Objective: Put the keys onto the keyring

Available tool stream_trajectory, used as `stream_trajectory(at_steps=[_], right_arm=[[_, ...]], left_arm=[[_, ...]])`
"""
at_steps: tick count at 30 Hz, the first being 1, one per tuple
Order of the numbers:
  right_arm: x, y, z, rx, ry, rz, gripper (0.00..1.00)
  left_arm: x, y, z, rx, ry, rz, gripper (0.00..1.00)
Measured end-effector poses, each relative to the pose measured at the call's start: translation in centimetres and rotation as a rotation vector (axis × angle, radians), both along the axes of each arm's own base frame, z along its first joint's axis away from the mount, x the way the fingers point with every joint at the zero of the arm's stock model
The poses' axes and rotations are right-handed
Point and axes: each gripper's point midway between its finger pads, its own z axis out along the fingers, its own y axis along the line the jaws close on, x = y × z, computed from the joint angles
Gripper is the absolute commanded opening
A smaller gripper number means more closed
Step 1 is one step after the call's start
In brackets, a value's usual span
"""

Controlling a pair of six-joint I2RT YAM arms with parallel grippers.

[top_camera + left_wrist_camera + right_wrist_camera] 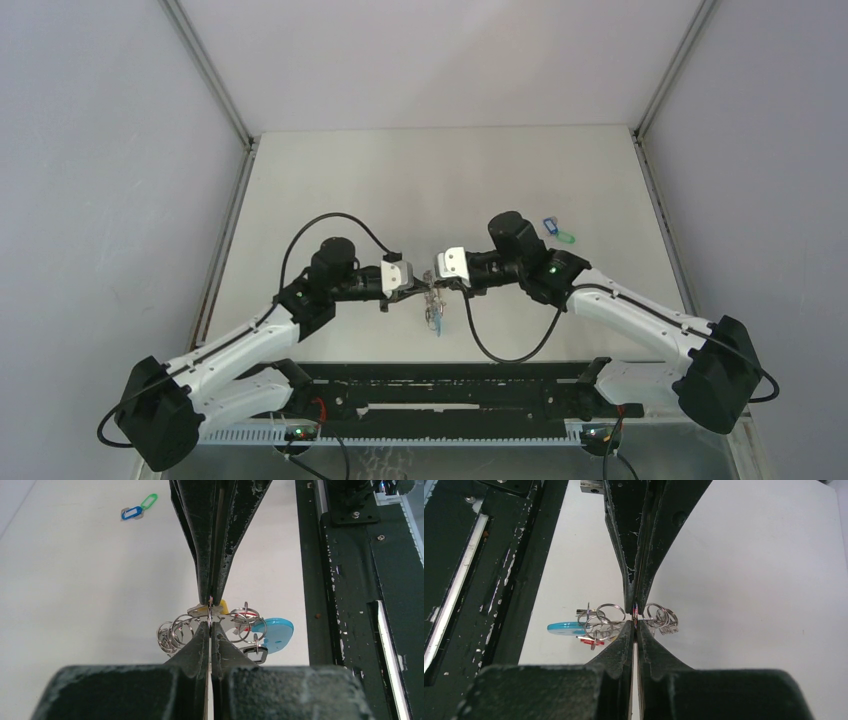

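The keyring (435, 315) is a bundle of silver rings (177, 632) with a cyan piece (272, 632), a red tag (591, 641) and a black tag (255, 652). It hangs above the table's near middle. My left gripper (210, 625) and right gripper (634, 624) meet tip to tip, both shut on a thin wire ring of the keyring. A yellow key (220, 605) shows just behind the tips, among the rings. The blue key (131, 513) and green key (149, 501) lie linked together on the table, far right in the top view (555, 232).
A black rail frame (440, 395) runs along the table's near edge under both arms. Grey walls with metal corner posts (215, 80) enclose the white table (440, 180) on three sides.
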Motion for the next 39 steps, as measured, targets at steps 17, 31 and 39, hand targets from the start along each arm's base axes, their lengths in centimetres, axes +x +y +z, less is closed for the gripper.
stream_trajectory(at_steps=[17, 31, 39], right_arm=[[-0.1, 0.2, 1.7, 0.013, -0.025, 0.001, 0.31], [2.7, -4.2, 0.9, 0.019, 0.156, -0.332, 0.45], [1.8, -5.7, -3.7, -0.087, 0.412, -0.519, 0.43]], left_arm=[[1.0, 0.0, 0.3, -0.008, -0.021, 0.047, 0.00], [2.3, 1.1, 0.6, -0.001, -0.040, 0.126, 0.00], [3.2, 2.5, 0.4, 0.014, -0.050, 0.201, 0.00]])
